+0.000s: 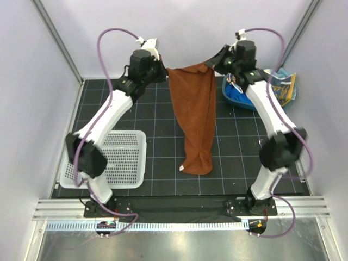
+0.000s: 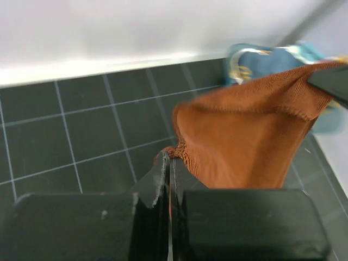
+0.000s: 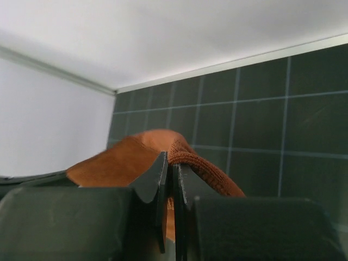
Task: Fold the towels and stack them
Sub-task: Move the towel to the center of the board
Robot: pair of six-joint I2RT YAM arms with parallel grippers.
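Observation:
A rust-brown towel (image 1: 194,117) hangs lifted between both arms, its lower end resting on the black mat. My left gripper (image 1: 165,70) is shut on the towel's upper left corner (image 2: 176,149). My right gripper (image 1: 211,63) is shut on the upper right corner (image 3: 176,155), the hem folded over its fingertips. More towels, blue and patterned (image 1: 278,84), lie bunched in the blue tub (image 1: 235,98) at the back right, also seen as a blurred blue heap (image 2: 261,60) in the left wrist view.
A white mesh basket (image 1: 117,157) sits at the left front, beside the left arm. White walls and metal posts close the cell at the back and sides. The black grid mat (image 1: 157,125) covers the table.

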